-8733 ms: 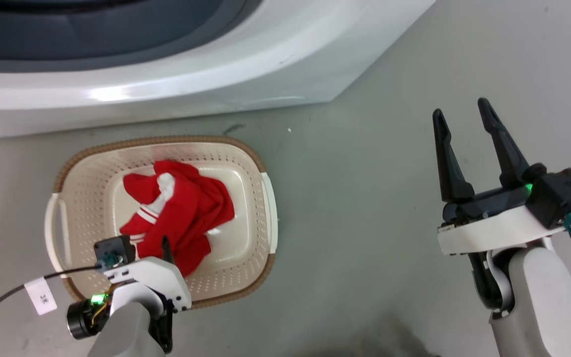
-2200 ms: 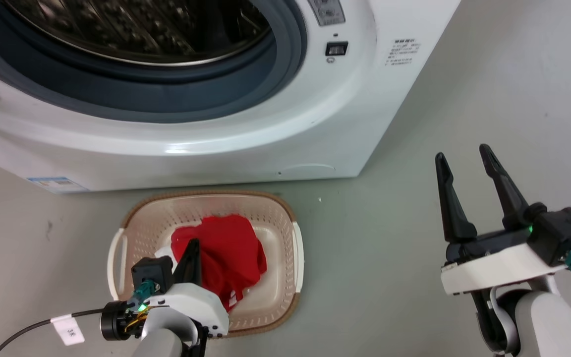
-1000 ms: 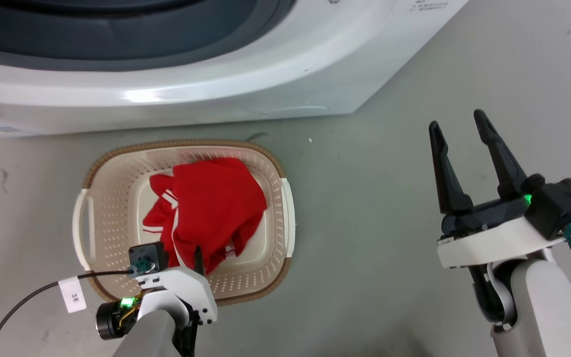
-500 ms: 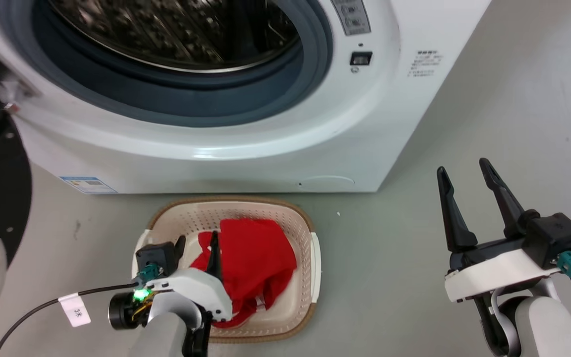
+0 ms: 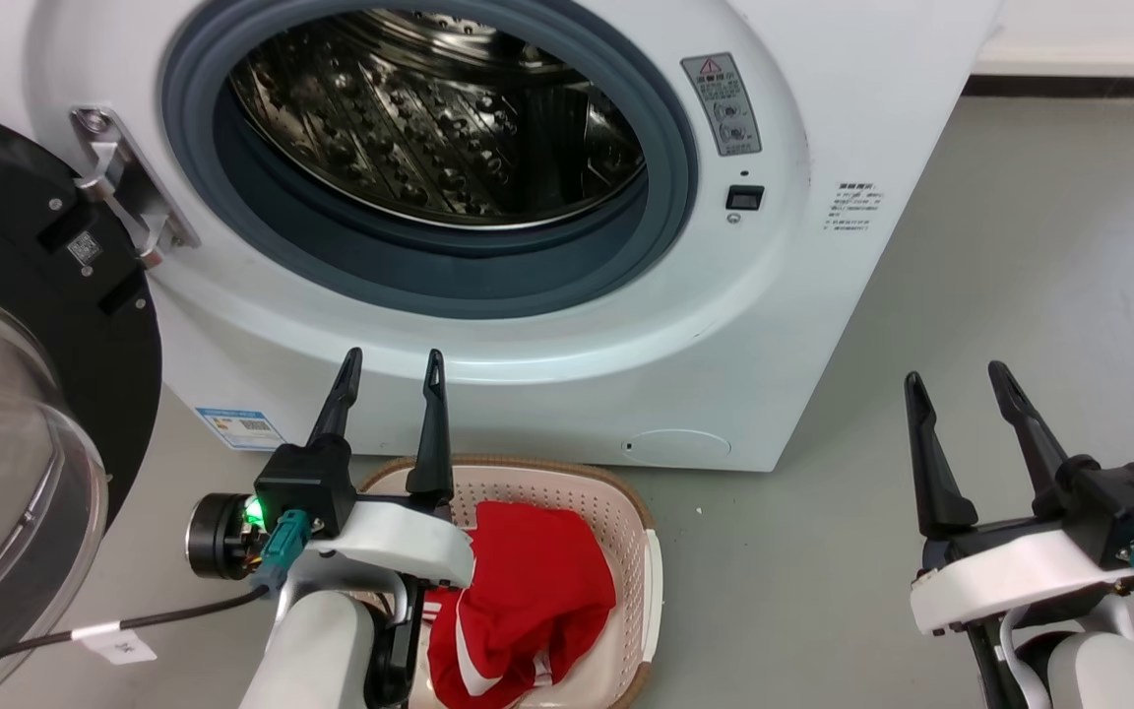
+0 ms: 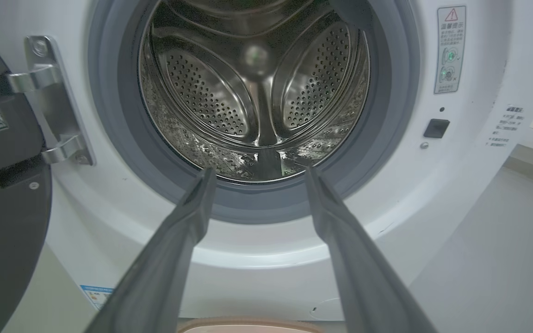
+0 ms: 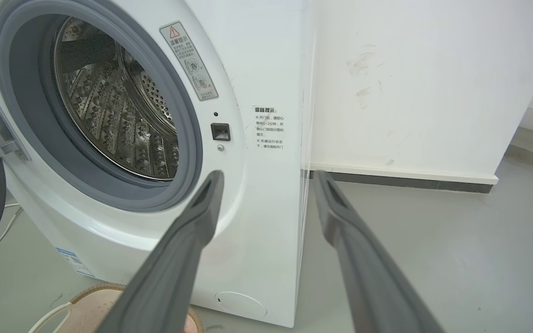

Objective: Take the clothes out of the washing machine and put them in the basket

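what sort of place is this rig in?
A laundry corner, probably in a bare test room rather than a home: front-loading washing machine with its door open, basket holding red clothes on a plain grey floor, scuffed white wall beside it.

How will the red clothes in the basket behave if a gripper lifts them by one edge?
Probably floppy: the clothes lie crumpled in soft folds, so they would likely drape rather than hold shape. They seem light for their bulk, being thin fabric. A trailing fold might snag the basket rim.
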Controlling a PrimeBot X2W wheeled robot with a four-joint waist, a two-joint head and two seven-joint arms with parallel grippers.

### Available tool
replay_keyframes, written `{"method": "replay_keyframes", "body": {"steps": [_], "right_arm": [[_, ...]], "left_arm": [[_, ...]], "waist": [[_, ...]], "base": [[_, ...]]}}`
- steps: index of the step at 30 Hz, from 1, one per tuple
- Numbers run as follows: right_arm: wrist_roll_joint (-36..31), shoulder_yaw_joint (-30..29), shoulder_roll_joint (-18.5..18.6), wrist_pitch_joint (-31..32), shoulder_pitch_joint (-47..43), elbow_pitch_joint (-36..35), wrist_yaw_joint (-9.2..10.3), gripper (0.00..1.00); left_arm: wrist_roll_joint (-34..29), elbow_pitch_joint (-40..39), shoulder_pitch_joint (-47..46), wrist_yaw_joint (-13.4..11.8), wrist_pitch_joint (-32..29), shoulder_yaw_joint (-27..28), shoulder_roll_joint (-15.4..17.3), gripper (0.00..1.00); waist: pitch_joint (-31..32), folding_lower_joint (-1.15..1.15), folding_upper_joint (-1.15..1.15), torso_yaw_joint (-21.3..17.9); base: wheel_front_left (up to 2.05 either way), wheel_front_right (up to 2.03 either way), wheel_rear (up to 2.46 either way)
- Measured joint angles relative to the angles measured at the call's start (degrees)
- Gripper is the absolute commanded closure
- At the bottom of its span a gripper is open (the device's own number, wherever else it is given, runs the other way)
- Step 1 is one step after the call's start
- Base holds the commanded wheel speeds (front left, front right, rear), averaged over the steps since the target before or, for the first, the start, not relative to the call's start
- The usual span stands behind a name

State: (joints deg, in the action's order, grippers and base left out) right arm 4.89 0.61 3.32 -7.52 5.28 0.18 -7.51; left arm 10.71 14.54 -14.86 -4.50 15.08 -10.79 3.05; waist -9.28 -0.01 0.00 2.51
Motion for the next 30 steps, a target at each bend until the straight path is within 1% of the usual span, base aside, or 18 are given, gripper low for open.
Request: {"method": "replay_keyframes", "body": {"steps": [6,12,17,23,30], "right_arm": [[-0.4,-0.4,-0.2,0.5,-1.6,-0.1,0.0,0.0],[-0.2,-0.3,-0.3,0.9,-3.9,-0.1,0.0,0.0],[0.0,-0.8,-0.3,1.4,-5.6,-0.3,0.0,0.0],[0.1,-0.9,-0.3,1.9,-6.9,-0.8,0.0,0.0],[0.4,-1.2,-0.3,2.3,-8.3,-1.4,0.0,0.0]], "left_arm": [[-2.8,-5.9,2.5,0.0,0.0,0.0,1.8,0.0],[-3.9,-8.1,6.8,-0.6,-0.5,-0.1,3.7,0.0],[-3.8,-10.5,10.1,-1.3,-2.0,0.0,4.4,0.0],[-2.9,-11.5,12.4,-1.6,-3.3,0.3,5.2,0.0],[-1.9,-11.3,12.8,-1.6,-3.8,0.7,5.7,0.0]], "waist": [[2.6,0.0,0.0,-0.1],[5.4,0.0,0.0,-0.4],[7.6,0.0,0.0,-0.7],[8.9,0.0,0.0,-0.8],[9.5,0.01,0.0,-1.2]], "base": [[0.0,0.0,0.0],[0.0,0.0,0.0],[0.0,0.0,0.0],[0.0,0.0,0.0],[0.0,0.0,0.0]]}}
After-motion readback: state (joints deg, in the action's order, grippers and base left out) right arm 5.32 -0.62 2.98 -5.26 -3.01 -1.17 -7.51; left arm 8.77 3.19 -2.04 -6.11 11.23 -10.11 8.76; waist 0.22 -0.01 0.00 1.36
